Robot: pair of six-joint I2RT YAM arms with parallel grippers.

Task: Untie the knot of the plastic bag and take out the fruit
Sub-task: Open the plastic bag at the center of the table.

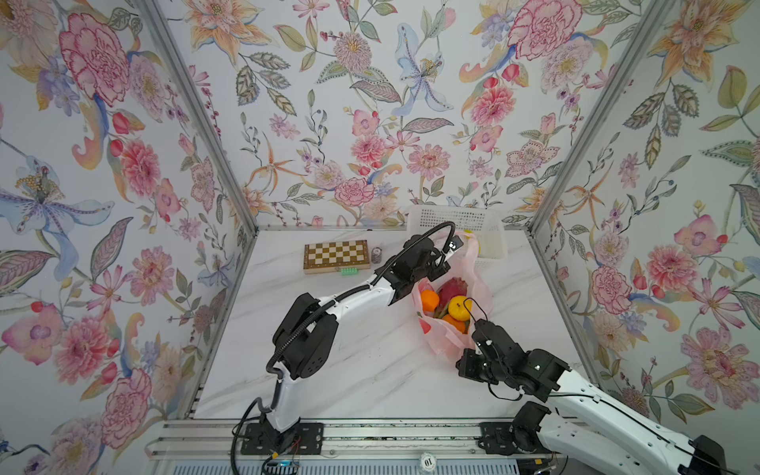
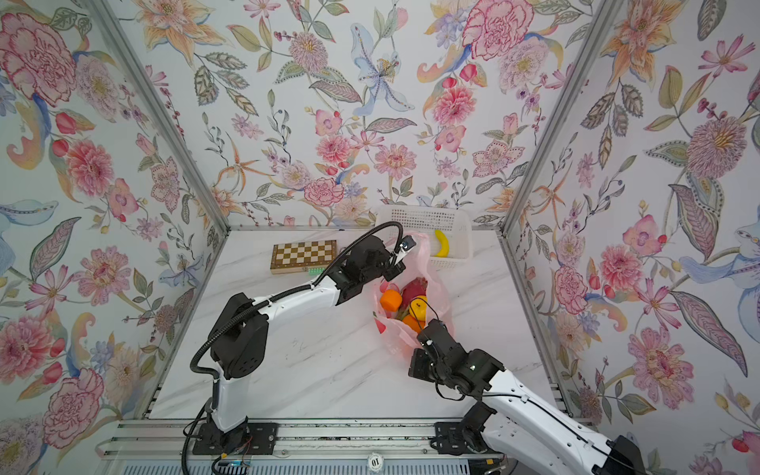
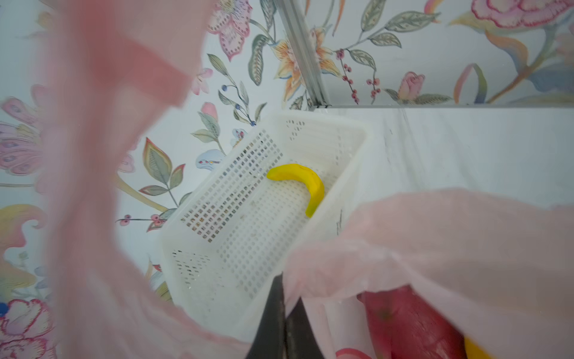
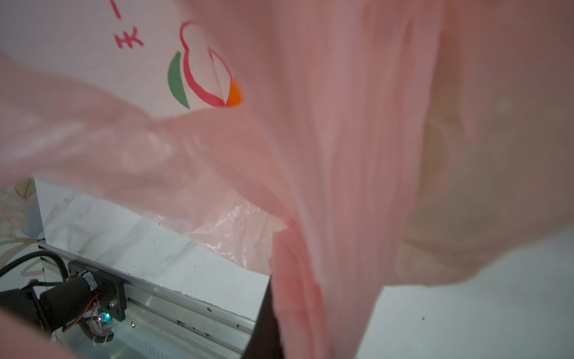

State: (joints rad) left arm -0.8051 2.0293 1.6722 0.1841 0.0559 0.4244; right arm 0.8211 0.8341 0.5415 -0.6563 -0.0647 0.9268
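Plastic bag: mouth open, knot apparently undone
Fruit: inside bag, none out yet
Left fingers, right fingers: each closed on bag film

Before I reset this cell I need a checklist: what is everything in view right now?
plastic bag: one, translucent pink, on the table right of centre, mouth open
oranges: two showing, orange, inside the bag
yellow fruit: one, yellow, inside the bag
dragon fruit: one, magenta, inside the bag
basket: one, white perforated, far right corner
banana: one, yellow, in the basket
chessboard: one, brown and cream, far side, left of the basket
small object: one, greyish, right of the chessboard; too small to identify
green piece: one, green, at the chessboard's near edge
table: one, white marble
left gripper: one, black, shut on the bag's far rim
right gripper: one, black, shut on the bag's near rim
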